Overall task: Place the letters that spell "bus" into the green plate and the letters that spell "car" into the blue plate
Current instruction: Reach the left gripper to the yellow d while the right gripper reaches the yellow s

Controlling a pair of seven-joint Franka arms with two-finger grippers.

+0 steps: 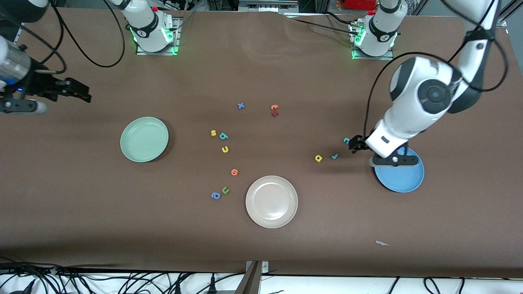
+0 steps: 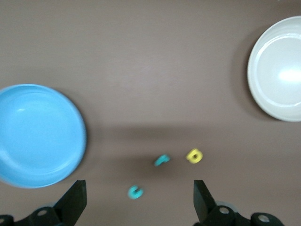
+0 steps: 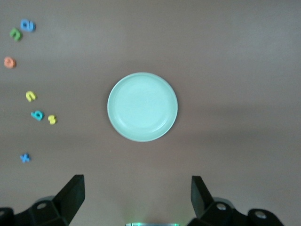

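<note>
While both hands stand wide apart at the fingers and hold nothing, neither touches any letter or plate.

Left hand point(image 1: 356, 145): it moves well above the surface, just beside the teal c point(image 1: 346, 140) and at the rim of the blue plate point(image 1: 402, 181). In the left wrist view the teal c point(image 2: 135, 191) lies between the two spread fingers point(image 2: 73, 202), apart from both. The teal r point(image 1: 334, 156) and the yellow a point(image 1: 318, 158) lie close together, slightly nearer to the front camera than the c. All three rest on the bare surface point(image 1: 261, 245); the blue plate point(image 2: 37, 136) carries nothing.

Right hand point(image 1: 79, 93): it moves through the air near the right arm's end of the surface. Its wrist view looks down on the green plate point(image 3: 142, 107), which carries nothing.

Letters for the green plate point(image 1: 144, 139): the yellow s point(image 1: 213, 132) and teal b point(image 1: 223, 136) lie side by side near the middle of the surface, with the yellow u point(image 1: 225, 149) just nearer to the front camera.

Other items: an orange letter point(image 1: 234, 172), a green u point(image 1: 225, 190) and a blue a point(image 1: 215, 196) lie nearer the front camera, beside the cream-white plate point(image 1: 271, 201). A blue x point(image 1: 240, 105) and an orange and red pair point(image 1: 274, 110) lie toward the bases.
</note>
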